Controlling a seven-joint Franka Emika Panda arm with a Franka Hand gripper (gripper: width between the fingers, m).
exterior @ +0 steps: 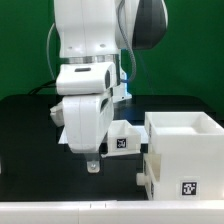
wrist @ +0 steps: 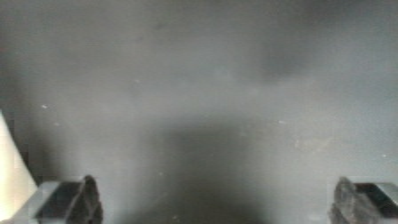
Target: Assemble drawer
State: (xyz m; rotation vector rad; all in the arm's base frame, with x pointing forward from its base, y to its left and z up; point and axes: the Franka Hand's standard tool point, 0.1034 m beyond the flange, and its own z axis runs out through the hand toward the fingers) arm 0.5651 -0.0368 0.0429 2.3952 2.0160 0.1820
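The large white cube-shaped drawer casing [exterior: 182, 152] stands at the exterior view's right, open at the top, with a tag on its front. A smaller white tray [exterior: 122, 139] with a tag sits just beside the casing, partly hidden behind my arm. My gripper [exterior: 92, 164] hangs low over the black table in front of the tray. In the wrist view my gripper [wrist: 215, 200] is open with nothing between the fingers [wrist: 68, 201]; only bare dark table shows under it.
Another white part [exterior: 118, 92] shows behind the arm, mostly hidden. The black table [exterior: 30, 150] runs to a white front edge [exterior: 60, 212]. A pale strip [wrist: 11, 170] shows at one edge of the wrist view.
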